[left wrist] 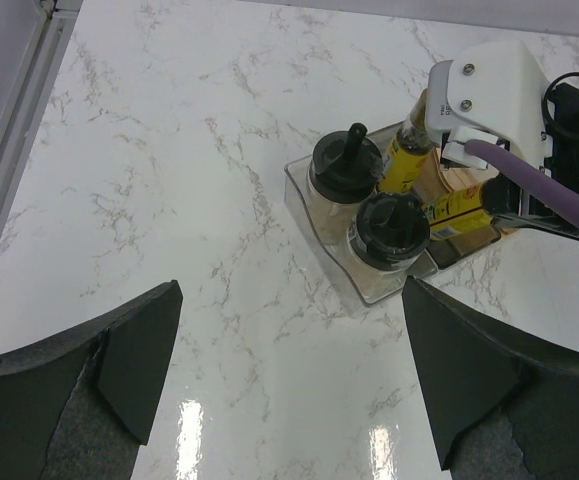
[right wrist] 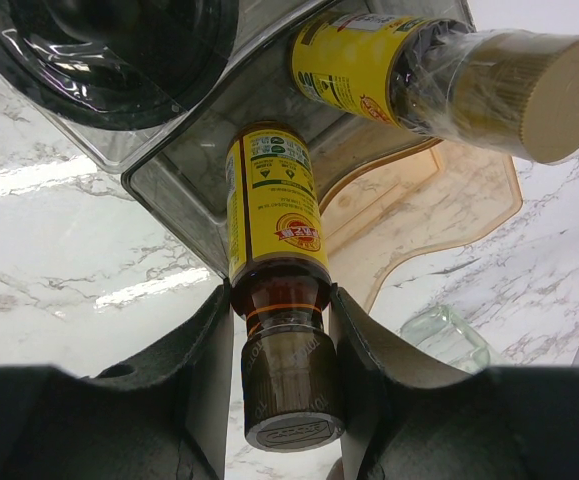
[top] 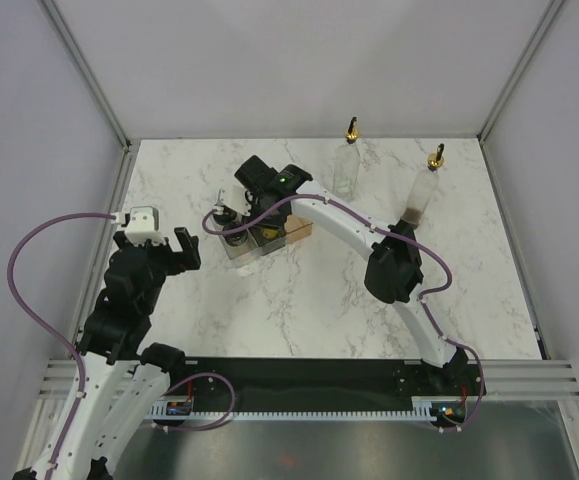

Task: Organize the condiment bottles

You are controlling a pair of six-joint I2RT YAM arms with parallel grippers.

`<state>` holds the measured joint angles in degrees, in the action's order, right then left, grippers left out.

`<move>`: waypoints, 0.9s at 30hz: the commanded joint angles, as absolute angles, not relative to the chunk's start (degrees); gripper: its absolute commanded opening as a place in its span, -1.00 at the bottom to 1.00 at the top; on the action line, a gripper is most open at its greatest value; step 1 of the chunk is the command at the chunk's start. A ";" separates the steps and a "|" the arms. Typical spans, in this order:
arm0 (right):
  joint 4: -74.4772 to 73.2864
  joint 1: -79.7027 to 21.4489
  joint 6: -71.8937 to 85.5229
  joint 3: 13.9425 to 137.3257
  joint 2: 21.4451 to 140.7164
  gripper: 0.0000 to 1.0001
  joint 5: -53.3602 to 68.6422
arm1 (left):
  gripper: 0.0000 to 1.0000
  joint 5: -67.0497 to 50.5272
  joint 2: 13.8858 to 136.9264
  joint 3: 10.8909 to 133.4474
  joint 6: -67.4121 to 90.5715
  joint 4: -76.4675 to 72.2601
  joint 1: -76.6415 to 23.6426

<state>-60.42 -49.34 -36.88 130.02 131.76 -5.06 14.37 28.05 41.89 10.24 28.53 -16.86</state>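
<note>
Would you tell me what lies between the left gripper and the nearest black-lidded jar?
Bare tabletop, then the clear bin's wall around the jar, in the left wrist view.

On the worktop (top: pixel 299 320), the left tall bottle (top: pixel 347 168) and right tall bottle (top: pixel 421 195), clear with gold spouts, stand upright far right, while the far jar (left wrist: pixel 344 172) and near jar (left wrist: pixel 389 232), black-lidded, sit in a clear bin (left wrist: pixel 299 185) just left of the held yellow bottle (right wrist: pixel 274 215), clamped at its brown cap by the right end effector (right wrist: pixel 281 345), and the tilted yellow bottle (right wrist: pixel 369 65).

White marble-veined table (top: pixel 299 310), plain pale walls (top: pixel 299 60), aluminium corner posts (top: pixel 87 75), black strip (top: pixel 299 375) along near edge, glare patches on tabletop
</note>
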 commanded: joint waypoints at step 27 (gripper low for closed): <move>-58.45 -50.45 -35.51 133.95 126.48 0.36 -4.04 | 0.99 16.44 27.77 41.57 9.14 26.02 -17.05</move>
